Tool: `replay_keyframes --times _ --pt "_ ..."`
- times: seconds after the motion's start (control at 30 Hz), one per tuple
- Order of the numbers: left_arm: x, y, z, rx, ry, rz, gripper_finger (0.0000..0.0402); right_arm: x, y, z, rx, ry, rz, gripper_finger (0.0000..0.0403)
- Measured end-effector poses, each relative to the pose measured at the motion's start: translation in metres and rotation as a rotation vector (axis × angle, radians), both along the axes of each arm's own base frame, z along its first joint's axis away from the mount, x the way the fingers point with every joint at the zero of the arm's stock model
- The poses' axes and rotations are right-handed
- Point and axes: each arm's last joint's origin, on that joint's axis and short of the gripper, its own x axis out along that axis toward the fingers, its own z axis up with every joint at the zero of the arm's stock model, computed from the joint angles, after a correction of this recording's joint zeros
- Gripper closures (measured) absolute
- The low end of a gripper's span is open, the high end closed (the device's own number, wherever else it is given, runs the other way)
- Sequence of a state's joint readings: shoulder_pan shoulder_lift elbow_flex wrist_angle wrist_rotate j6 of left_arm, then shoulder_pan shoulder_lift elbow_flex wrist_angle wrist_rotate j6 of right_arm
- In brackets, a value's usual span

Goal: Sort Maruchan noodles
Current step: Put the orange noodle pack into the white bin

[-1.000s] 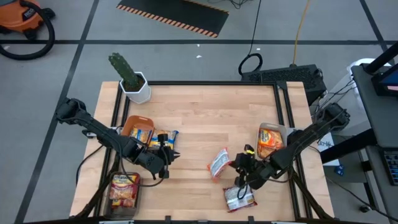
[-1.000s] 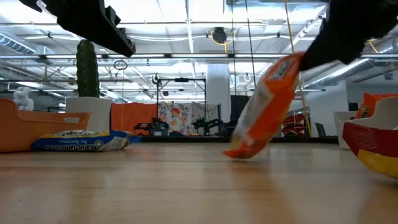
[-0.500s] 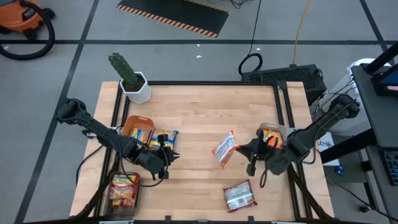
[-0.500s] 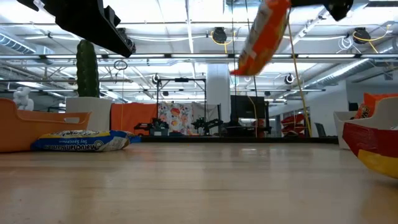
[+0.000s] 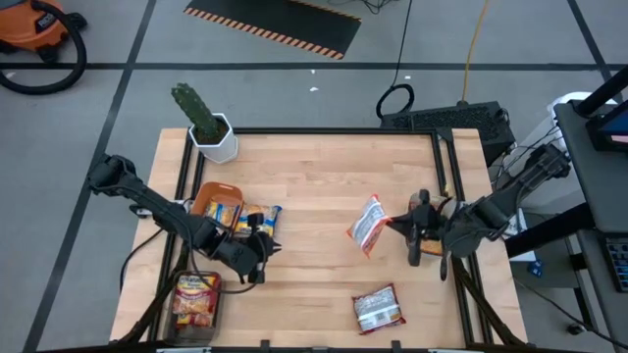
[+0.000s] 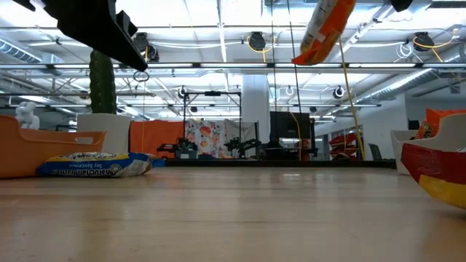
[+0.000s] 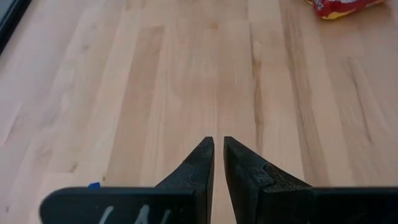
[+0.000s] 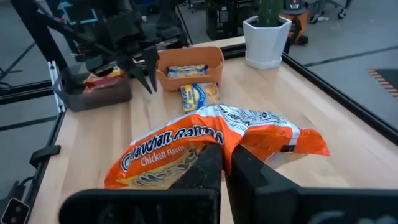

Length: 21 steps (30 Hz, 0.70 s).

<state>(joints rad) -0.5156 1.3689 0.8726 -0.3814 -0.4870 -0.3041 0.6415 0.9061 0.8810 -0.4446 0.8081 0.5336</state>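
My right gripper (image 5: 393, 224) is shut on an orange Maruchan packet (image 5: 369, 224), held high above the table's right middle; the packet also shows in the low view (image 6: 325, 32) and the right wrist view (image 8: 186, 146). My left gripper (image 5: 270, 247) is shut and empty, above the table near the left front; its fingertips show in the left wrist view (image 7: 218, 144). A blue-yellow packet (image 5: 260, 217) lies flat beside the orange bowl (image 5: 208, 193). A dark red-white packet (image 5: 377, 308) lies flat near the front edge. My right gripper pinches the orange packet between its two fingers at one long edge (image 8: 214, 140), about midway along it. The fingers come roughly level from the table's right side. The packet is lifted clear of the table and hangs tilted, its free end (image 6: 304, 58) lowest.
The orange bowl holds a yellow packet (image 5: 223, 208). A grey tray (image 5: 183, 312) at the left front corner holds a dark red packet (image 5: 196, 294). A cactus in a white pot (image 5: 214, 137) stands at the far left corner. Bare wood lies in the table's middle.
My right gripper has risen and gone toward the table's far and right edges with the orange packet. The packet, which leaned with its lower end on the table, is now lifted clear and hangs high above it.
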Motion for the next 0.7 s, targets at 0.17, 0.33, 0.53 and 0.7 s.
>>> replay_keyframes --times 0.17,0.33,0.53,0.7 --pt "-0.002 -0.004 0.000 -0.024 -0.001 0.006 0.0360 -0.016 -0.011 0.001 0.067 0.043 0.015 0.0403" --pt "-0.003 -0.005 0.000 -0.040 -0.004 0.018 0.0360 -0.032 -0.019 0.000 0.183 0.192 0.033 0.0403" --pt "-0.003 -0.005 0.000 -0.052 -0.006 0.027 0.0360 -0.050 -0.028 0.015 0.287 0.381 0.032 0.0403" --pt "-0.003 -0.005 0.000 -0.051 -0.007 0.027 0.0360 -0.063 -0.038 0.052 0.289 0.349 0.018 0.0403"
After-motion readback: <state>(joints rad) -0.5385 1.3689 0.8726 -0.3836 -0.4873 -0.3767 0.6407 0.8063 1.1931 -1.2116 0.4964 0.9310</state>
